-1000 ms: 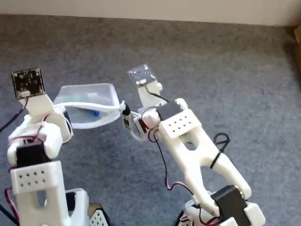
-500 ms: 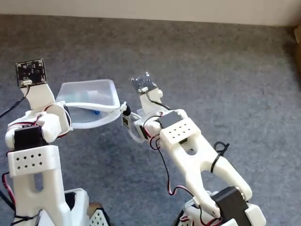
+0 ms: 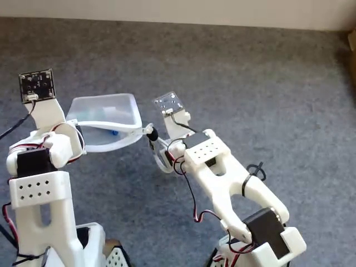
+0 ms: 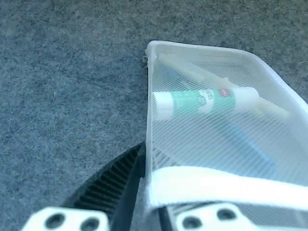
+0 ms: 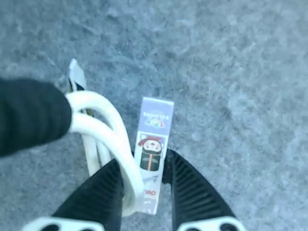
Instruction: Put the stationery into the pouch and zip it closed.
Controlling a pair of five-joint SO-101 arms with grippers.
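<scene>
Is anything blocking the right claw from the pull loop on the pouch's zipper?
Nothing visible does. The right claw is closed on the white loop and the paper tag at the pouch's end.

Soft, even light; faint shadows

Translucent white with fine stripes on the mesh pouch [image 4: 202,154], green-and-white on the tube [image 4: 202,102], blue on a blurred item [image 4: 252,147], pale lilac with red-and-black print on the paper tag [image 5: 153,139], speckled grey on the carpet [image 3: 250,67].
</scene>
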